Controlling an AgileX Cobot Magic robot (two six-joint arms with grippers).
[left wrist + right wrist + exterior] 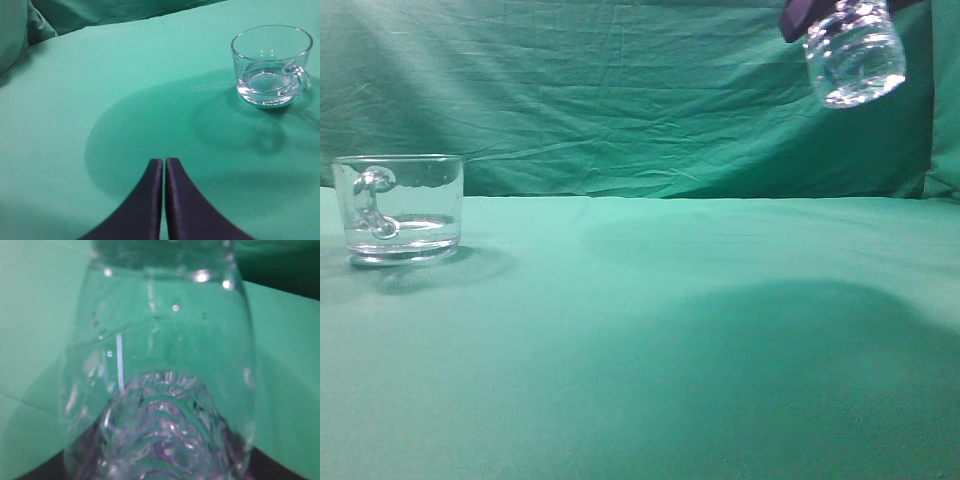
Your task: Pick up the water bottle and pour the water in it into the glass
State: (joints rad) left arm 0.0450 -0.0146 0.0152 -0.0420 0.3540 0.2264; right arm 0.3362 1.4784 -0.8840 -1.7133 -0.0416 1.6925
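Note:
The glass [400, 208] stands on the green cloth at the far left, handle toward the camera, with a shallow layer of water [405, 228] in it. It also shows in the left wrist view [271, 65], ahead and to the right of my left gripper [164, 162], which is shut and empty above the cloth. My right gripper [798, 22] is shut on the water bottle [855, 52] and holds it high at the top right, only its ribbed lower body in frame. The bottle [160, 365] fills the right wrist view, with droplets inside. I cannot tell how much water it holds.
A green cloth [650, 340] covers the table and a green backdrop [620, 90] hangs behind it. The bottle's shadow lies on the cloth at the right. A fold of cloth [20, 25] rises at the left wrist view's upper left.

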